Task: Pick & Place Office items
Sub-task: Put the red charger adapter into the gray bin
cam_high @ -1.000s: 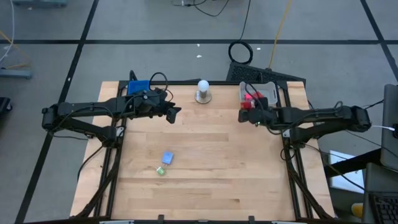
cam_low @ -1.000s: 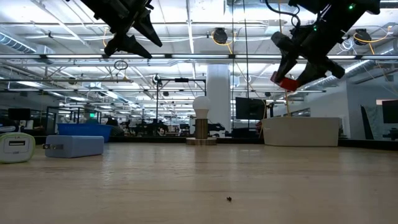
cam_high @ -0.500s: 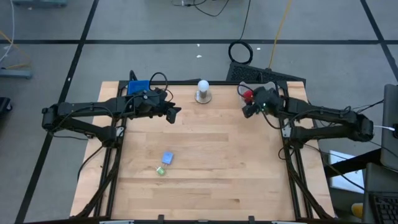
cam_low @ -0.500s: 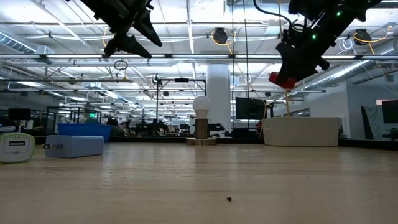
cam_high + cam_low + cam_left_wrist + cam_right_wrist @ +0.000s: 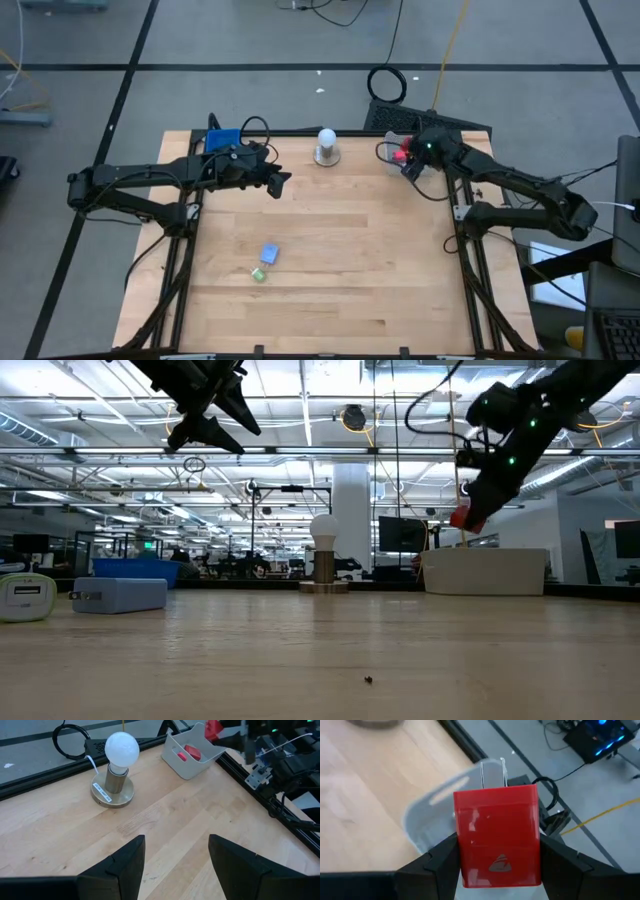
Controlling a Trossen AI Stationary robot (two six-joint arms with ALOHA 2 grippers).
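My right gripper (image 5: 407,158) is shut on a red block (image 5: 497,835) and hangs over the grey tray (image 5: 432,140) at the table's far right. Another red block (image 5: 192,753) lies inside that tray. My left gripper (image 5: 281,183) hovers open and empty, high over the table's far left part. A light-blue block (image 5: 269,254) and a green bit (image 5: 259,273) lie flat on the wood nearer the front. In the low view the held block (image 5: 462,518) shows above the tray (image 5: 485,572). My right gripper pinches the red block by two opposite side faces (image 5: 462,840) between its two fingers (image 5: 435,865). The fingers slant downward from the table's right side. The block is lifted clear, above the grey tray.
A white ball lamp on a round base (image 5: 327,145) stands at the far middle. A blue tray (image 5: 222,138) sits at the far left corner. The black frame rail (image 5: 460,215) runs along the table's right edge. Bare wood lies between the arms.
My right gripper has swung toward the table's far edge with the red block and now hangs over the grey tray. Its wrist has rolled, so the block has turned about in the hold. It stays shut on the block.
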